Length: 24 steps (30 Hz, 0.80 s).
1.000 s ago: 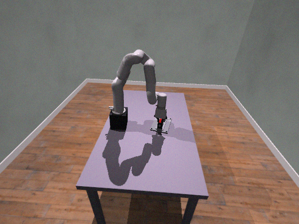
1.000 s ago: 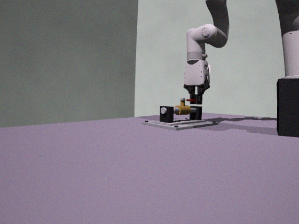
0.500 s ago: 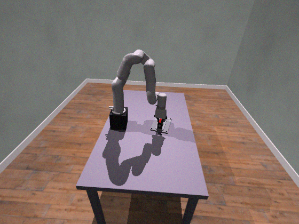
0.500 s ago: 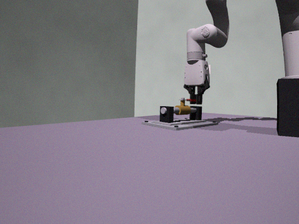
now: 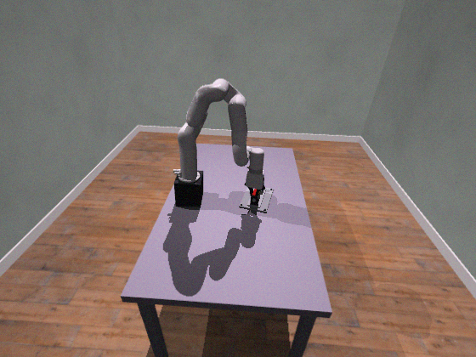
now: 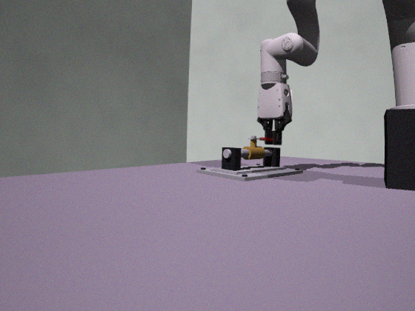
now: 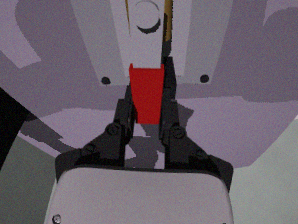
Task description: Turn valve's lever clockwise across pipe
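End effector (image 7: 148,119) clamped on red lever (image 7: 147,92) tip, lever lying along pipe (image 6: 253,152)

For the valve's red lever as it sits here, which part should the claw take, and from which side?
Probably the red free end of the lever, far from the stem, taken from above. The strip lies flat and level along the pipe, so its two narrow side edges suit fingers coming straight down. The claw is already shut on that end, which gives the longest turning arm.
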Each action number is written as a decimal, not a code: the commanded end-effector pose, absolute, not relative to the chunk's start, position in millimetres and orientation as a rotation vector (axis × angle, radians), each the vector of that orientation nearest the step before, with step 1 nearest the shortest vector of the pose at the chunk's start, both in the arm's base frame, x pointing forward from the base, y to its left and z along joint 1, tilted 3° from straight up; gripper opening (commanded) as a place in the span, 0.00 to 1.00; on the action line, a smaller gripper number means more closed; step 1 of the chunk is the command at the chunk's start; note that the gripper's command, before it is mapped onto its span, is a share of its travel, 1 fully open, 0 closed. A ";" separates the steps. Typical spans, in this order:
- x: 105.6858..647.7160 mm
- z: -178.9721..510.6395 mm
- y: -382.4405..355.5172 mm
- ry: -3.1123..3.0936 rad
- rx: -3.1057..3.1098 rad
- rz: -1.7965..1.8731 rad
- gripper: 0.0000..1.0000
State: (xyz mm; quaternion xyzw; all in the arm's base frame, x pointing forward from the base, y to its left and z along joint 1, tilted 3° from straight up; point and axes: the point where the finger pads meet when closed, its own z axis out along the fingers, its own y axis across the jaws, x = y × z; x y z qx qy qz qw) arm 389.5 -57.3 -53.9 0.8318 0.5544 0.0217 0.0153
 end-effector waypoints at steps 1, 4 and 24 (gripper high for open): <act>386.9 -53.5 -56.2 1.698 2.609 0.065 0.00; 384.6 -53.6 -55.2 1.657 2.636 0.066 0.00; 377.2 -54.0 -51.1 1.516 2.722 0.068 0.00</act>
